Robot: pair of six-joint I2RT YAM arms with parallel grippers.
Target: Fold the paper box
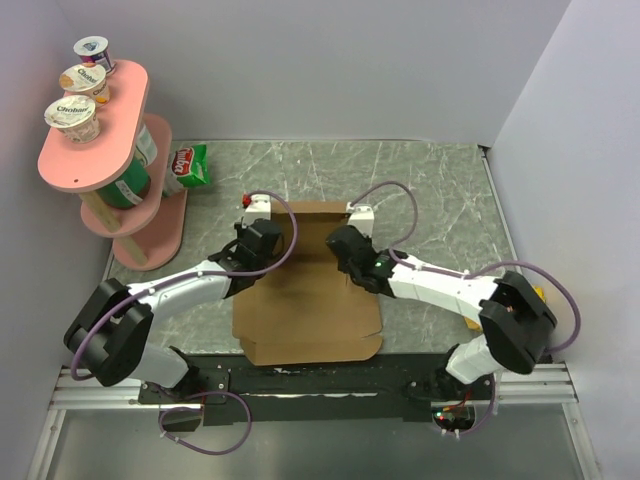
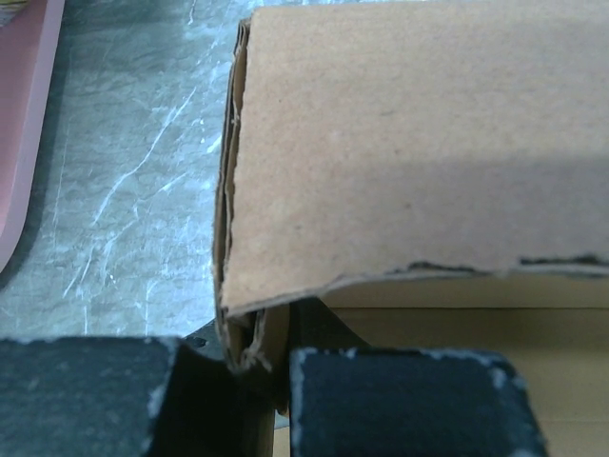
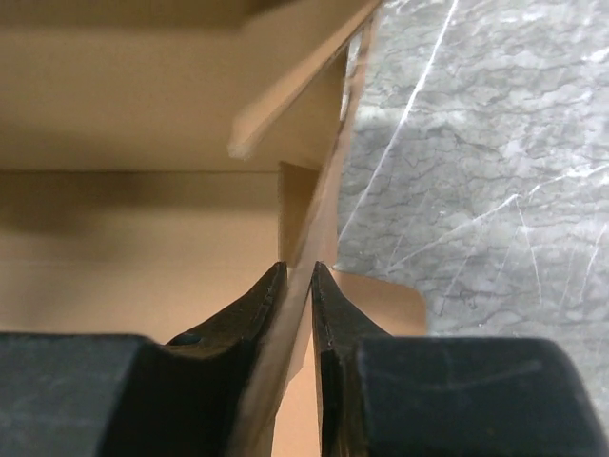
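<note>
Pinching opposite side walls of the paper box (image 1: 310,305), which lies on the bench (image 1: 440,180) between them, left end effector (image 2: 236,367) and right end effector (image 3: 298,276) sit clamped narrow on cardboard; you'll want both walls raised evenly along their creases.

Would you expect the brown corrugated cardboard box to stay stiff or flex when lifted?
The brown corrugated cardboard box is probably light, being thin sheet. Its walls likely hinge at creases, like the tilted flap by the right gripper.
</note>
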